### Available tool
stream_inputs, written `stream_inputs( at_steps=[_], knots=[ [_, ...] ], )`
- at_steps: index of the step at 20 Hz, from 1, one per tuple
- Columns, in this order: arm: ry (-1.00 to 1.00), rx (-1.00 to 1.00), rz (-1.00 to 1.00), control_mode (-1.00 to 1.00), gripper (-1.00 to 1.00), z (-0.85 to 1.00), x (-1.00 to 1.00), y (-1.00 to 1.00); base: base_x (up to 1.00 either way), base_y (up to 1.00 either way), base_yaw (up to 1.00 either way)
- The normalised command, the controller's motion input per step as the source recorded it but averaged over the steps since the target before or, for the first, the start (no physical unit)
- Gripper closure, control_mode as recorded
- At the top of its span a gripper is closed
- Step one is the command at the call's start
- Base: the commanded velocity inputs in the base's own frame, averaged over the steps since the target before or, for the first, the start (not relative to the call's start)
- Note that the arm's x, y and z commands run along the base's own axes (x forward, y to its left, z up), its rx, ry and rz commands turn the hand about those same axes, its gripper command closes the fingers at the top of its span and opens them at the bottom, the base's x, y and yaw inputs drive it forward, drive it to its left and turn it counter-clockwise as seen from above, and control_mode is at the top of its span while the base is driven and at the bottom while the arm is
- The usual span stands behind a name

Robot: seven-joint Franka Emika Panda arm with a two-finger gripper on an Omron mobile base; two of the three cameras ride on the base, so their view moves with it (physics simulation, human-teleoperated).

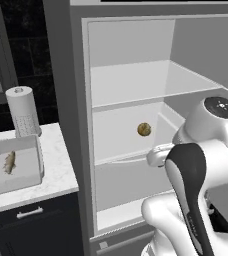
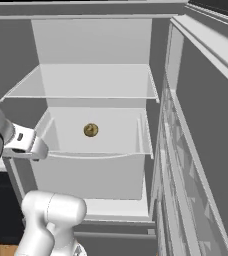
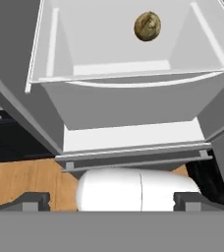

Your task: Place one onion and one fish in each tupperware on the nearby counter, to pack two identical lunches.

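Gripper: fingertips wide apart, holding nothing | olive-tan onion: lying in open fridge drawer | fish: inside tupperware on counter, beside paper-towel roll

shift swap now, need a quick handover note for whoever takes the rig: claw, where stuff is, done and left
Claw: open, holding nothing, aimed at the open fridge.
Olive-tan onion: loose in the fridge's white drawer.
Tupperware: on the counter left of the fridge, one fish inside, no onion in it.
Paper towel roll stands behind it.
Done: a fish in that tupperware.
Left: take the onion from the drawer to a tupperware. Second tupperware, fish and onion: out of view, state unknown.
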Motion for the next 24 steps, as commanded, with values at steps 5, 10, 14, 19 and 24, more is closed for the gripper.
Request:
stream_inputs(
  at_steps=[5,10,14,19,24],
  knots=[
    [0.0,0.01,0.05,-1.0,-1.0,-0.01,0.6,-0.38,0.0,0.0,0.0],
    [-0.05,0.0,0.0,-1.0,-1.0,-0.23,0.98,-0.1,0.0,0.0,0.0],
    [-0.2,0.0,0.0,-1.0,-1.0,-0.39,0.71,-0.24,0.0,0.0,0.0],
    [-0.03,0.01,0.01,-1.0,-1.0,-0.16,0.84,-0.43,0.0,0.0,0.0],
    [0.06,0.01,0.01,-1.0,-1.0,-0.01,0.87,-0.24,0.0,0.0,0.0]
  ],
)
